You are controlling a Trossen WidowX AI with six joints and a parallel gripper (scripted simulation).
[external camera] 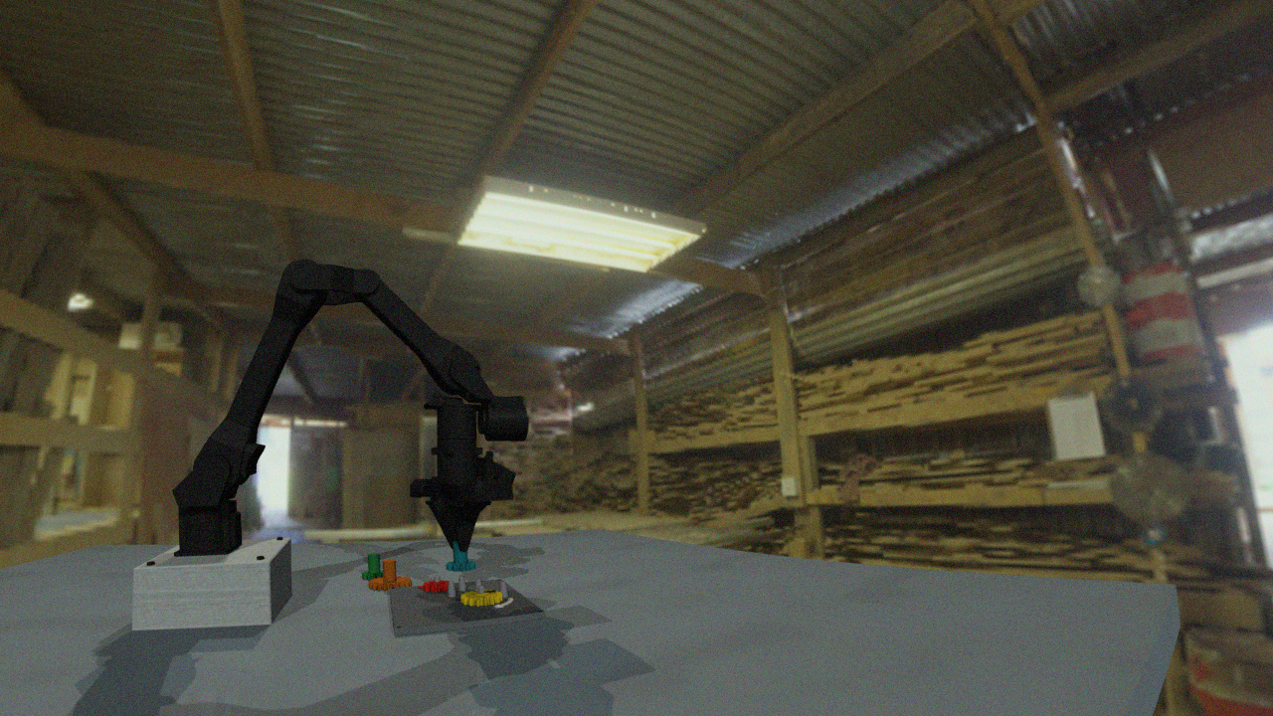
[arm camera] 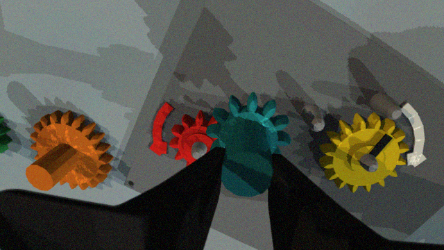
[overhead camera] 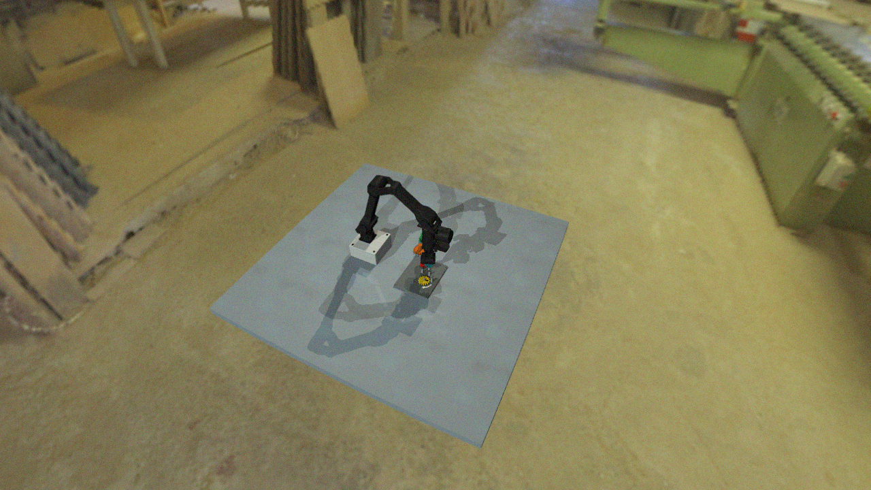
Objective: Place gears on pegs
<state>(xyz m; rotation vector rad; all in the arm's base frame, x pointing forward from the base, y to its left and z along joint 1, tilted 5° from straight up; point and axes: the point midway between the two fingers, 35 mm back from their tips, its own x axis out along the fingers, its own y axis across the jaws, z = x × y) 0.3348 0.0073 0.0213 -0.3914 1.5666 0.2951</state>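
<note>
My gripper (external camera: 458,545) (arm camera: 247,160) is shut on the handle of the teal gear (external camera: 459,565) (arm camera: 252,119), which hangs upright above the grey board (overhead camera: 404,285) (external camera: 427,619) (arm camera: 284,45). In the wrist view the teal gear overlaps the right edge of the red gear (external camera: 435,587) (arm camera: 189,137). The yellow gear (overhead camera: 424,280) (external camera: 481,599) (arm camera: 347,156) with its black stripe sits on its peg at right. Bare pegs show between the gears (arm camera: 317,123) and beyond the yellow gear (arm camera: 386,104). What lies directly under the teal gear is hidden.
The orange gear (overhead camera: 418,250) (external camera: 390,583) (arm camera: 83,167) stands on the table beside the board, on the arm-base side. The green gear (external camera: 373,565) (arm camera: 3,135) stands beyond it. The red arrow (arm camera: 159,128) and white arrow (arm camera: 417,128) lie on the board.
</note>
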